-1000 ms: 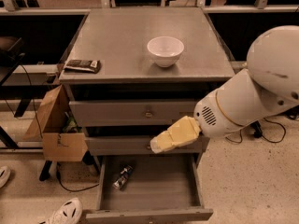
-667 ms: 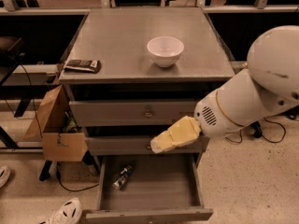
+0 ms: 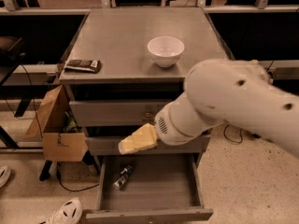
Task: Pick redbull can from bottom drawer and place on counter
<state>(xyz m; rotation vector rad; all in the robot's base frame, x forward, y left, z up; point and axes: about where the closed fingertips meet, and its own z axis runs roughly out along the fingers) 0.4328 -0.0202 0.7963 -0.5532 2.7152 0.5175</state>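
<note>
The bottom drawer is pulled fully open. The redbull can lies on its side at the drawer's left edge, apart from the gripper. The gripper hangs in front of the middle drawer, above the can; jaw state cannot be determined. On the counter, a white bowl sits right of centre and a dark packet lies at the front left corner
</note>
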